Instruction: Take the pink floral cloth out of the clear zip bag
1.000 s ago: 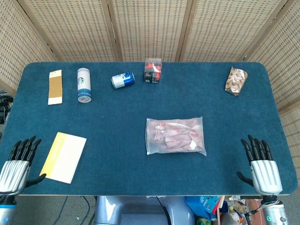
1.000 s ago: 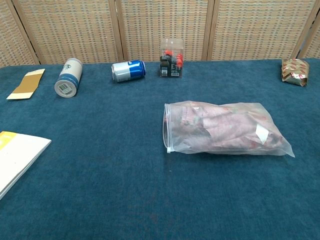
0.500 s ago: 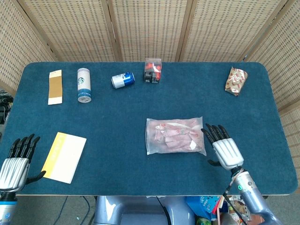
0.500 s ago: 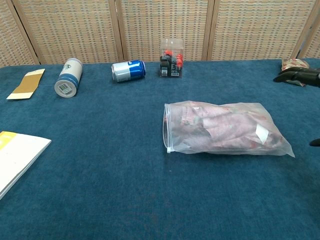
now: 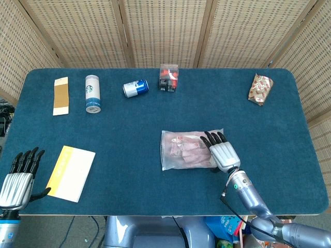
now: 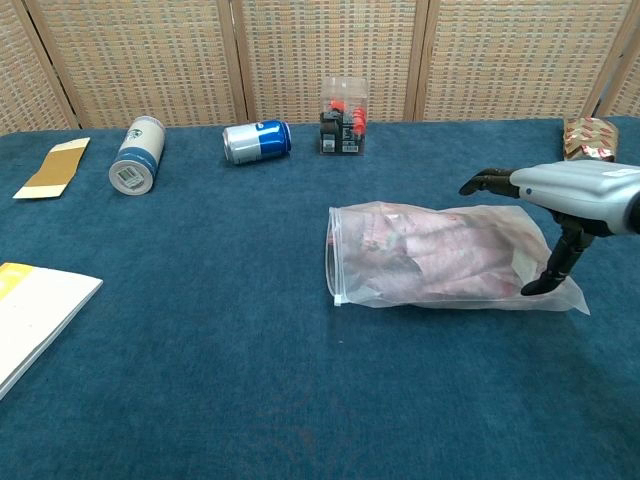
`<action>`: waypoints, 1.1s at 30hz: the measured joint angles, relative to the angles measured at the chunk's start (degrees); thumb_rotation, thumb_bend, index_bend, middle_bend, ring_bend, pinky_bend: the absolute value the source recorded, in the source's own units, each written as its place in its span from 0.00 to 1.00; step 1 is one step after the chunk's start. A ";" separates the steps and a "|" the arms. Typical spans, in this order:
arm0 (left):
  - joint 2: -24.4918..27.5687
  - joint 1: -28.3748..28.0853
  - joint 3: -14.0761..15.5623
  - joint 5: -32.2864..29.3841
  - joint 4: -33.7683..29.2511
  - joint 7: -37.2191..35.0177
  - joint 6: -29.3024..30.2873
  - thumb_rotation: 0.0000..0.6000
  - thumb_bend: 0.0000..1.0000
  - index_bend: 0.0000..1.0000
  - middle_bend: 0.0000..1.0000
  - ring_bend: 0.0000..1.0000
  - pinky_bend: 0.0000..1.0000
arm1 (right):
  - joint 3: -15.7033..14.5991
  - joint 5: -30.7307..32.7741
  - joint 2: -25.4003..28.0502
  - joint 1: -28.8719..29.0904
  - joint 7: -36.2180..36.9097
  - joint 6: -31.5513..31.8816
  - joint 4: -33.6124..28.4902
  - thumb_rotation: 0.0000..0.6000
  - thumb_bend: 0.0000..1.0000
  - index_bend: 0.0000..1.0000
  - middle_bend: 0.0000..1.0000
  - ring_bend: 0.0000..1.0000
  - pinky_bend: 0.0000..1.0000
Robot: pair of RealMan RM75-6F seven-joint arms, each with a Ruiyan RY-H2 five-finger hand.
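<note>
Your right hand (image 5: 222,153) hovers flat and spread over the closed end of the zip bag (image 6: 400,262) at mid-table, gripping nothing; your left hand (image 5: 18,178) idles, spread wide. The pink cloth (image 5: 189,150) remains inside, extraction not begun.

Open blue table (image 5: 129,134) surrounds the clear zip bag (image 5: 186,150) on its left and near sides. A yellow booklet (image 5: 70,172) lies well to the left; 2 cans (image 5: 135,88) and a clear box (image 5: 168,77) line the far edge.
</note>
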 measured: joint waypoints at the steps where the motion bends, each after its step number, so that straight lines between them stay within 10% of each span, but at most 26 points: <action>1: 0.01 -0.03 0.00 -0.12 0.00 0.10 -0.11 1.00 0.09 0.00 0.00 0.00 0.00 | 0.09 0.96 -0.43 0.43 -0.50 -0.03 0.37 1.00 0.00 0.00 0.00 0.00 0.00; 21: 0.18 -1.21 -0.62 -3.12 0.09 0.12 -2.51 1.00 0.09 0.00 0.00 0.00 0.00 | -2.29 22.01 -5.91 11.96 -10.17 -1.89 7.99 1.00 0.03 0.04 0.09 0.01 0.06; 26: 0.18 -1.32 -0.47 -2.90 0.12 -0.18 -2.54 1.00 0.09 0.00 0.00 0.00 0.00 | -3.27 19.56 -6.53 12.43 -9.28 -1.61 9.45 1.00 0.60 0.51 0.54 0.41 0.52; 29: 0.14 -1.49 -0.36 -2.82 0.17 -0.35 -2.82 1.00 0.09 0.00 0.00 0.00 0.00 | -3.38 16.53 -7.01 12.07 -6.39 -1.46 9.93 1.00 0.88 0.64 0.64 0.52 0.64; 33: 0.10 -1.84 -0.39 -2.94 0.19 -0.82 -3.38 1.00 0.09 0.00 0.00 0.00 0.00 | -3.47 9.35 -7.41 11.25 0.65 -1.52 10.70 1.00 0.97 0.67 0.66 0.54 0.66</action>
